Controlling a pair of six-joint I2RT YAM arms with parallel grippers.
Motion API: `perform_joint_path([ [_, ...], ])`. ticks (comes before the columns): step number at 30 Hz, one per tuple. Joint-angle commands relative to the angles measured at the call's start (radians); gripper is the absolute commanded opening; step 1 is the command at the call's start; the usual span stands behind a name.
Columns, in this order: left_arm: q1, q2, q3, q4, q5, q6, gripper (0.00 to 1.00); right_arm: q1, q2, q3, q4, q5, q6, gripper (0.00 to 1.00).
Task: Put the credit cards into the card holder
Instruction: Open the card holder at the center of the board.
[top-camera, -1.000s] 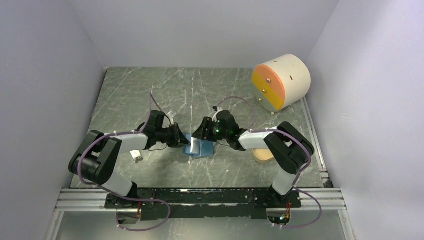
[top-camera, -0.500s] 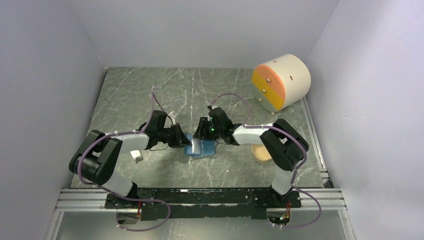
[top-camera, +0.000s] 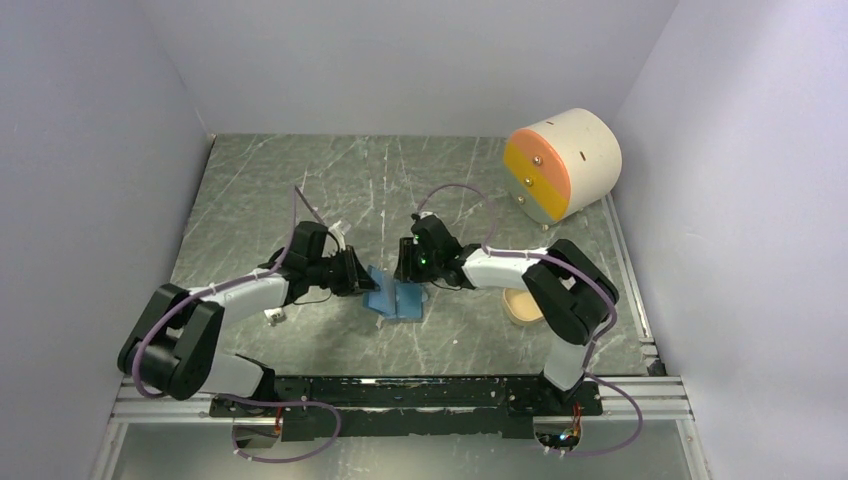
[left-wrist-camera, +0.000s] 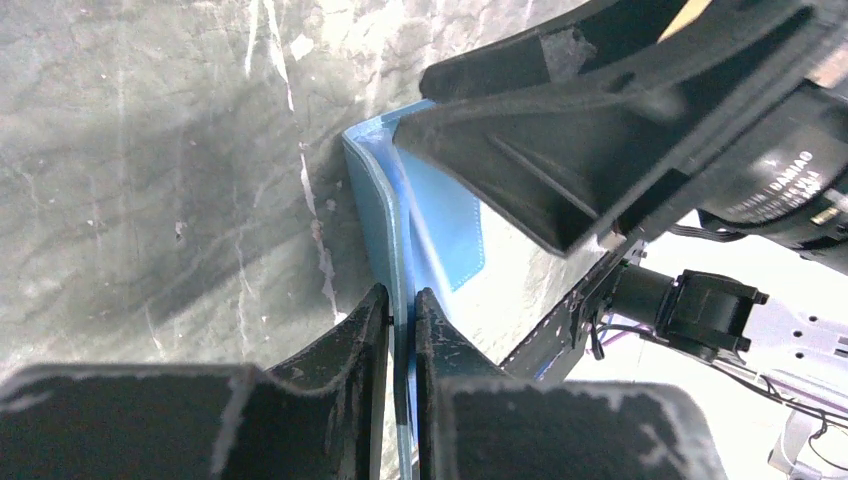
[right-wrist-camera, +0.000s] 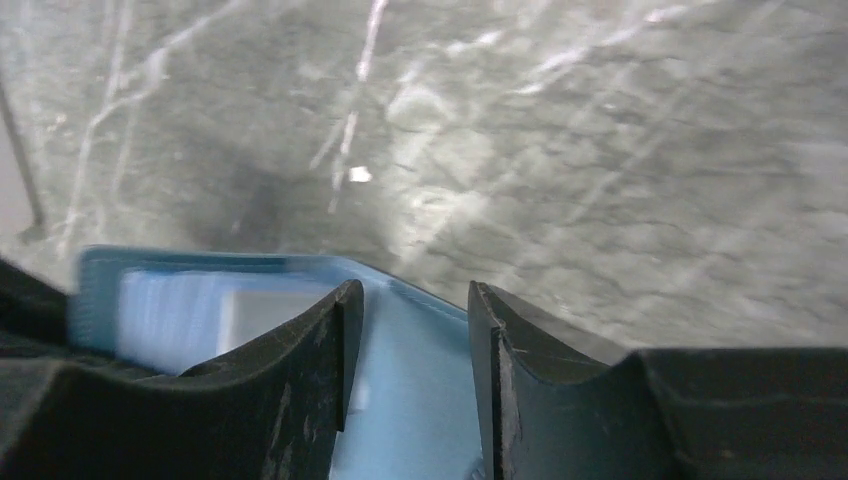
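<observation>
The blue card holder (top-camera: 396, 299) lies open on the marble table between the two arms. My left gripper (top-camera: 358, 276) is shut on its left flap, whose thin blue edge (left-wrist-camera: 401, 300) stands pinched between my fingers. My right gripper (top-camera: 404, 268) is open just above the holder's right half (right-wrist-camera: 415, 370), with nothing between the jaws. In the left wrist view the right gripper (left-wrist-camera: 600, 130) hangs over the pale inner face. A pale greyish rectangle (right-wrist-camera: 270, 300) shows inside the holder, too blurred to tell whether it is a card. No other credit card is in view.
A shallow tan tray (top-camera: 522, 307) sits under the right forearm. A small white clip-like piece (top-camera: 272, 316) lies by the left arm. A cream drum with orange-yellow drawers (top-camera: 560, 165) stands at the back right. Grey walls enclose the table.
My right gripper has moved down and closer over the holder. The left arm's elbow has swung down and to the left while its gripper stays on the flap.
</observation>
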Motion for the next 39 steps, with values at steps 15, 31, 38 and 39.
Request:
perform_joint_path([
  [15, -0.007, -0.067, 0.089, -0.215, -0.12, 0.002, 0.09, 0.096, -0.249, -0.042, -0.101, 0.085, 0.024, 0.62],
  [31, -0.01, -0.086, 0.098, -0.236, -0.118, -0.068, 0.09, 0.211, -0.119, 0.056, -0.152, 0.115, 0.032, 0.7],
  [38, -0.01, -0.064, 0.072, -0.205, -0.112, -0.067, 0.09, 0.209, -0.068, 0.112, -0.243, 0.201, 0.022, 0.68],
  [39, -0.01, -0.055, 0.07, -0.205, -0.114, -0.066, 0.09, 0.207, -0.067, 0.122, -0.279, 0.221, 0.018, 0.68],
])
